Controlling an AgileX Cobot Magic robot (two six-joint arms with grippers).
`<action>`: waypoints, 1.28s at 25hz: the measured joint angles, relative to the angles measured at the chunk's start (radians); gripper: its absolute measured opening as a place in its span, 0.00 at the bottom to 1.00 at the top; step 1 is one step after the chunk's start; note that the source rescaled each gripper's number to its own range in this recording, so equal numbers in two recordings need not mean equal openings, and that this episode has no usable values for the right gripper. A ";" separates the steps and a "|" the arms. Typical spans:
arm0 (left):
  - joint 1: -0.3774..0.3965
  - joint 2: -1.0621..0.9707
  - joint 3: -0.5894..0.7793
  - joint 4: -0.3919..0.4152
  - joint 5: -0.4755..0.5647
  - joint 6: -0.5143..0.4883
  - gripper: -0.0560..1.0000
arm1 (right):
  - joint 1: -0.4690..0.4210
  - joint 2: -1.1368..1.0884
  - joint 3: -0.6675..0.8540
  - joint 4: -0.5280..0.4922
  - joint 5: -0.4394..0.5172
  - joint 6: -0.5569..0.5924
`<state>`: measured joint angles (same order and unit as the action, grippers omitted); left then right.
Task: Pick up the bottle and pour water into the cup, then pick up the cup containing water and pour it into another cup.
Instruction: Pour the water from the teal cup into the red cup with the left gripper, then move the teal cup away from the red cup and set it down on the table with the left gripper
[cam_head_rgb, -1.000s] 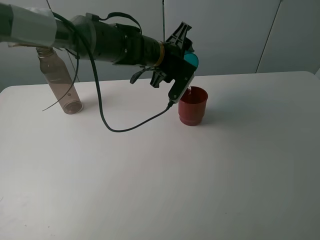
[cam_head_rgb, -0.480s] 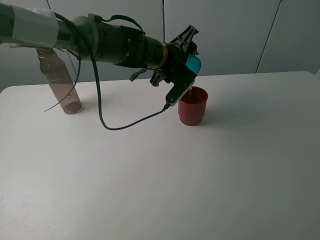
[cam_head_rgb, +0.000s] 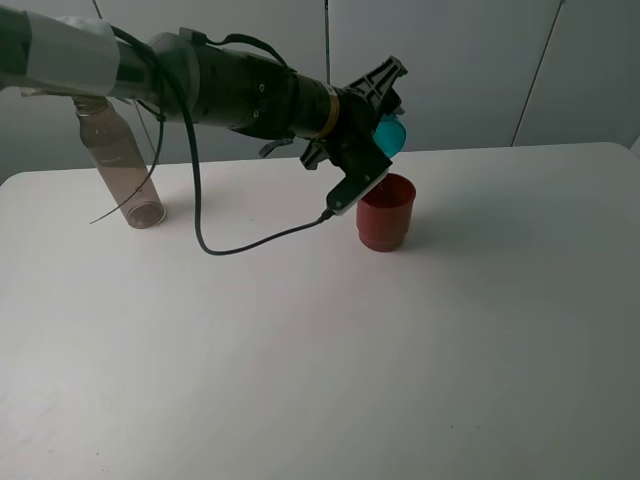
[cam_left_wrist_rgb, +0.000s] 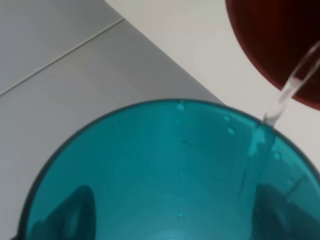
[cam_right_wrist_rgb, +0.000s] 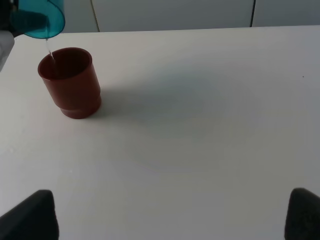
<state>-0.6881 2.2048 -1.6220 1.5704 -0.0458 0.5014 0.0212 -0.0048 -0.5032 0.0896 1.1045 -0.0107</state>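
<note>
Left fingers (cam_left_wrist_rgb: 75, 212) are seen closed onto the teal cup (cam_head_rgb: 388, 133), narrow opening, dark pads showing through the translucent wall on either side in the left wrist view. The cup is held tilted, mouth downward, above the rim of the red cup (cam_head_rgb: 386, 211). A thin stream of water (cam_left_wrist_rgb: 287, 92) is seen leaving the teal lip and falling into the red cup; the same thread is visible in the right wrist view.

Right fingers (cam_right_wrist_rgb: 30, 215): only two dark tips are seen at the lower corners of the right wrist view, set wide apart, nothing between them, nothing touched.

No brand, label or writing can be read on any item.

Teal cup: translucent, smooth tapered wall, droplets scattered on the inside. Red cup: opaque, stepped base, stood upright on the white table (cam_head_rgb: 320, 350), toward the far edge, near the middle of that edge. Bottle (cam_head_rgb: 118, 165): clear, brownish tint, slim, stood near the far left corner of the table, its top hidden behind the left arm (cam_head_rgb: 220, 85). A black cable (cam_head_rgb: 240, 245) is seen drooping from the arm in a loop and back up to the left gripper.
</note>
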 joint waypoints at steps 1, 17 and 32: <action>-0.002 0.000 0.002 0.004 -0.002 -0.002 0.16 | 0.000 0.000 0.000 0.000 0.000 0.000; -0.015 0.000 0.012 0.018 -0.029 -0.080 0.16 | 0.000 0.000 0.000 0.000 0.000 0.000; 0.023 -0.014 0.013 -0.977 -0.030 -0.479 0.16 | 0.000 0.000 0.000 0.000 0.000 0.002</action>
<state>-0.6654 2.1905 -1.6086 0.5933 -0.0757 0.0229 0.0212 -0.0048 -0.5032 0.0896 1.1045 -0.0086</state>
